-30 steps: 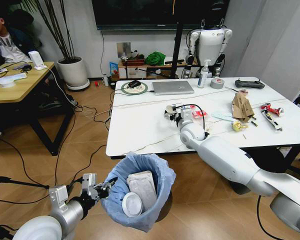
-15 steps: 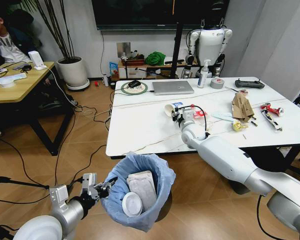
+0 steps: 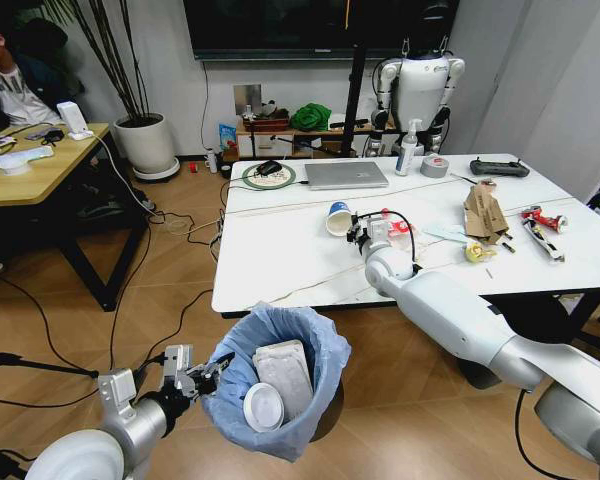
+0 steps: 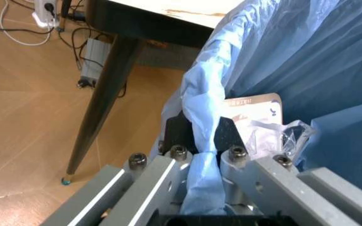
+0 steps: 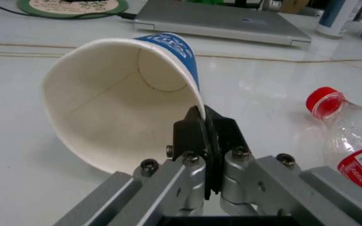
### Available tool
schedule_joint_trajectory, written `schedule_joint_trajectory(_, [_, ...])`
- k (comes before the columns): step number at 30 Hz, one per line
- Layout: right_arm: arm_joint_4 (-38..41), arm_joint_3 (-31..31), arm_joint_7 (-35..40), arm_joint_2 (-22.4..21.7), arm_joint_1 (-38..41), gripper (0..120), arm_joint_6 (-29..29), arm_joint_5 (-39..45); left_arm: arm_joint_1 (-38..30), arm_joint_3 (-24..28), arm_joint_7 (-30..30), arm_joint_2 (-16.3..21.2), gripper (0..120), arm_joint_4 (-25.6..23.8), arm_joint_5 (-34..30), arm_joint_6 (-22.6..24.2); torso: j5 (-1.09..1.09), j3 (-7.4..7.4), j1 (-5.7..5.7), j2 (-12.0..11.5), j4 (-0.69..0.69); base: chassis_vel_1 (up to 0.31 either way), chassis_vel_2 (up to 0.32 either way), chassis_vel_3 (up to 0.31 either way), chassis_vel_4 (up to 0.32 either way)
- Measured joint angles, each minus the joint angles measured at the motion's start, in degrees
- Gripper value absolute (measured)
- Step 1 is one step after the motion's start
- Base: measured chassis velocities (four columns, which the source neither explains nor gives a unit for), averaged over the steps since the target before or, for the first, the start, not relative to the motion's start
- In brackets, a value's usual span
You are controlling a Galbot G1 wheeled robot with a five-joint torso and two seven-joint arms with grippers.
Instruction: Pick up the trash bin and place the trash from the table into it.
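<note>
Paper cup (image 5: 121,101), blue and white, is lying on its side on the glossy white table (image 3: 280,250), its thin rim pinched between the closed black fingertips (image 5: 190,134) of the right gripper (image 3: 355,232). In the head view, the cup is sitting at about eleven o'clock from that gripper. A clear plastic bottle (image 5: 350,136) with a red cap is lying beside them, and a silver laptop (image 3: 345,174) is resting farther back. Torn brown cardboard (image 3: 485,212) is lying toward three o'clock. Below the table's near edge, the left gripper (image 4: 200,141) is clamping the crinkly light-blue bag at the rim of the round trash bin (image 3: 280,390), which is holding white packets above the wooden floor (image 3: 50,320).
</note>
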Motion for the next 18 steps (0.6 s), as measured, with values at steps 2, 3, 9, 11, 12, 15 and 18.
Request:
schedule_joint_trajectory(2, [0.14, 0.16, -2.01, -0.50, 0.00, 0, 0.77, 0.41, -0.01, 0.00, -0.03, -0.04, 0, -0.12, -0.05, 0.00, 0.00, 0.00, 0.00, 0.00, 0.01, 0.000, 0.000, 0.000, 0.000])
schedule_joint_trajectory(3, [0.14, 0.16, -2.01, -0.50, 0.00, 0, 0.77, 0.41, -0.01, 0.00, -0.03, -0.04, 0, -0.12, -0.05, 0.00, 0.00, 0.00, 0.00, 0.00, 0.01, 0.000, 0.000, 0.000, 0.000])
schedule_joint_trajectory(9, [9.29, 1.53, -11.45, -6.68, 0.88, 0, 4.54, 7.24, -0.04, 0.14, -0.09, -0.11, 0, -0.29, -0.19, 0.00, 0.01, 0.00, 0.01, 0.00, 0.00, 0.000, 0.000, 0.000, 0.000])
schedule_joint_trajectory(11, [13.07, 1.45, -15.72, -8.99, 1.42, 0, 6.02, 9.36, -0.29, 0.31, -0.08, -0.10, 0, -0.22, -0.25, -0.01, -0.02, -0.01, 0.00, 0.00, -0.01, 0.000, 0.000, 0.000, 0.000])
schedule_joint_trajectory(12, [14.99, 1.31, -17.97, -10.11, 1.62, 0, 6.72, 10.17, -0.44, 0.40, -0.08, -0.09, 0, -0.16, -0.31, -0.01, -0.02, -0.01, 0.00, 0.00, -0.01, 0.000, 0.000, 0.000, 0.000])
schedule_joint_trajectory(15, [25.82, 0.78, -26.60, -15.26, 1.91, 0, 7.94, 14.83, -0.77, 0.56, -0.04, -0.11, 0, 0.11, -0.43, -0.01, 0.02, -0.01, 0.00, 0.00, 0.00, 0.000, 0.000, 0.000, 0.000])
schedule_joint_trajectory(18, [32.40, 0.87, -31.72, -18.22, 1.94, 0, 8.00, 17.57, -0.77, 0.56, -0.02, -0.10, 0, 0.14, -0.50, -0.01, -0.02, -0.01, 0.00, 0.00, 0.00, 0.000, 0.000, 0.000, 0.000])
